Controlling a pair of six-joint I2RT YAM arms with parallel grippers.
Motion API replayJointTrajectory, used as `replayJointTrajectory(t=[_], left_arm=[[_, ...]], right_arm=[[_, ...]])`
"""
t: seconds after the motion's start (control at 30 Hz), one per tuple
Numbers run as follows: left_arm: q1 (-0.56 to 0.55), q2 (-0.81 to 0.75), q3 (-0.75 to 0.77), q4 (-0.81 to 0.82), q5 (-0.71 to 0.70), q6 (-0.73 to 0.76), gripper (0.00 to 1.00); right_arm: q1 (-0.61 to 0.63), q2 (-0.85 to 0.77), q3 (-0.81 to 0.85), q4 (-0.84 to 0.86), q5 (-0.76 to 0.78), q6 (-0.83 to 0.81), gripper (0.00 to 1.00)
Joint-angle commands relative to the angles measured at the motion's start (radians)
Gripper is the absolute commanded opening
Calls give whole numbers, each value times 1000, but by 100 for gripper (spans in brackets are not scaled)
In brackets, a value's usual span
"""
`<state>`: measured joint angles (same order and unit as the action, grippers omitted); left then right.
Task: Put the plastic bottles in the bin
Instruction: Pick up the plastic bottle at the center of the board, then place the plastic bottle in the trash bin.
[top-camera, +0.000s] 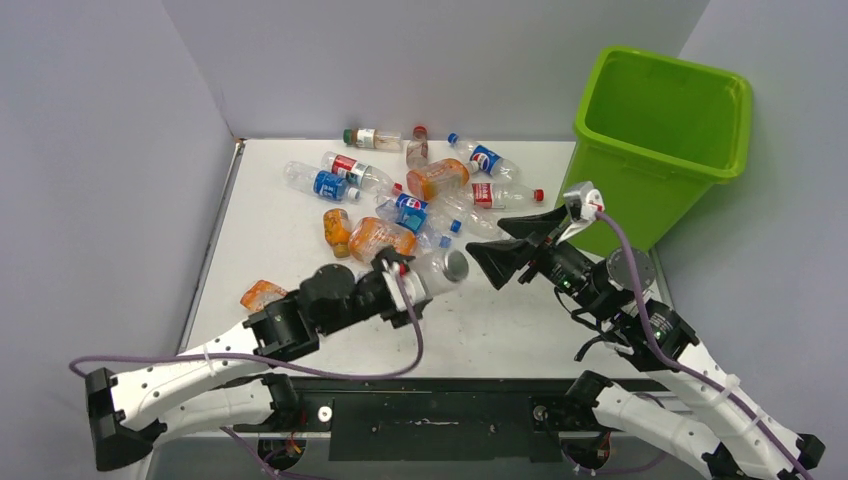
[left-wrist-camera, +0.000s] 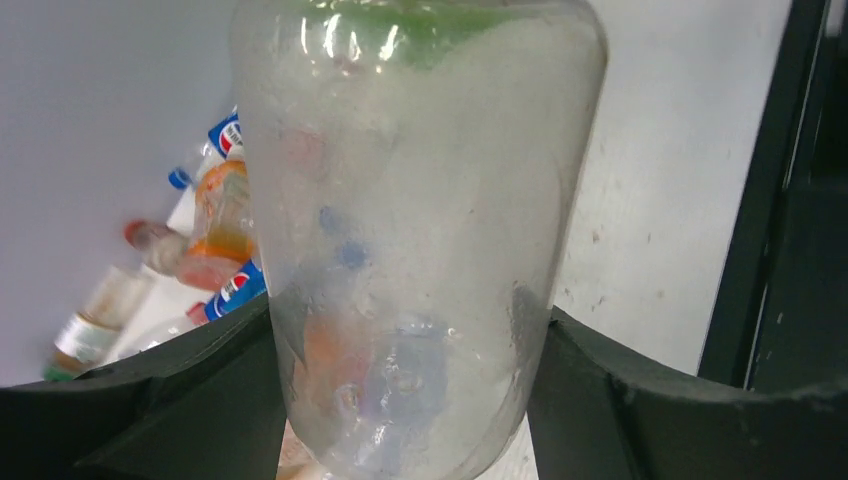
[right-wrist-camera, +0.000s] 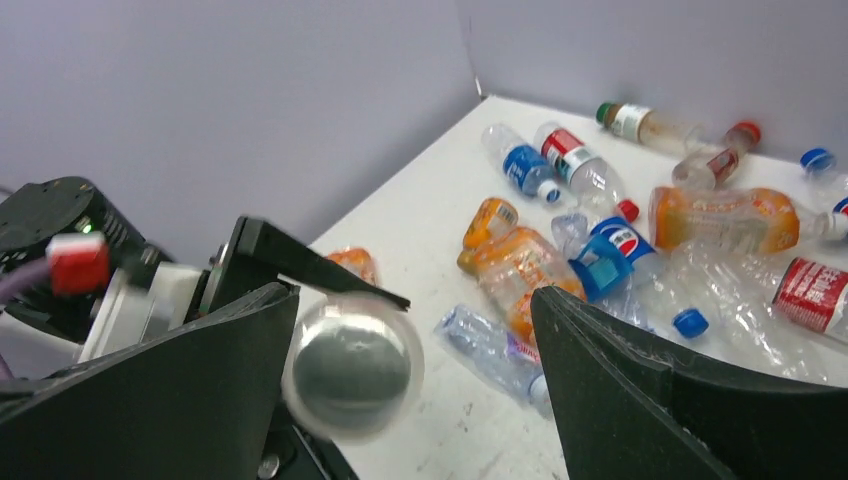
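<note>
My left gripper (top-camera: 418, 283) is shut on a clear plastic bottle (top-camera: 441, 268), held off the table with its base turned to the right. In the left wrist view this bottle (left-wrist-camera: 420, 230) fills the frame between both black fingers (left-wrist-camera: 180, 400). My right gripper (top-camera: 508, 247) stands open just right of it. The bottle's round base (right-wrist-camera: 350, 365) shows in the right wrist view close to the left-hand finger (right-wrist-camera: 170, 390); contact cannot be told. The other plastic bottles (top-camera: 420, 190) lie heaped at the back of the table. The lime-green bin (top-camera: 660, 140) stands at the far right.
One orange bottle (top-camera: 262, 295) lies alone beside my left arm. Grey walls close the table at the left and the back. The table under the right gripper's open jaws is bare.
</note>
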<state>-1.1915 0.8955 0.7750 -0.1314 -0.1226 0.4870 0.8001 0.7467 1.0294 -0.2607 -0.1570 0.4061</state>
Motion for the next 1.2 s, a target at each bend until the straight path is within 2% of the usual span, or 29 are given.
replayJointTrajectory(t=[0.0, 0.07, 0.23, 0.5, 0.73, 0.9, 1.03, 1.13, 1.17], left_arm=[[260, -44, 58, 63, 365, -522, 0], [342, -66, 13, 161, 427, -629, 0], [406, -36, -19, 264, 547, -751, 0], [416, -39, -43, 295, 543, -764, 0], [414, -56, -54, 292, 514, -744, 0], [413, -61, -64, 301, 505, -737, 0], [412, -64, -68, 302, 499, -734, 0], [411, -67, -72, 303, 497, -730, 0], [408, -67, -73, 305, 497, -728, 0]], right_arm=[[6, -23, -74, 320, 104, 26, 90], [5, -13, -99, 370, 74, 40, 90], [6, 17, -182, 537, 24, 110, 90], [11, 164, -184, 703, -36, 178, 90], [39, 259, -136, 673, -67, 176, 97], [53, 288, -118, 642, -75, 174, 85], [57, 306, -99, 609, -91, 175, 82], [57, 310, -95, 589, -86, 170, 67], [57, 306, -98, 589, -83, 170, 55]])
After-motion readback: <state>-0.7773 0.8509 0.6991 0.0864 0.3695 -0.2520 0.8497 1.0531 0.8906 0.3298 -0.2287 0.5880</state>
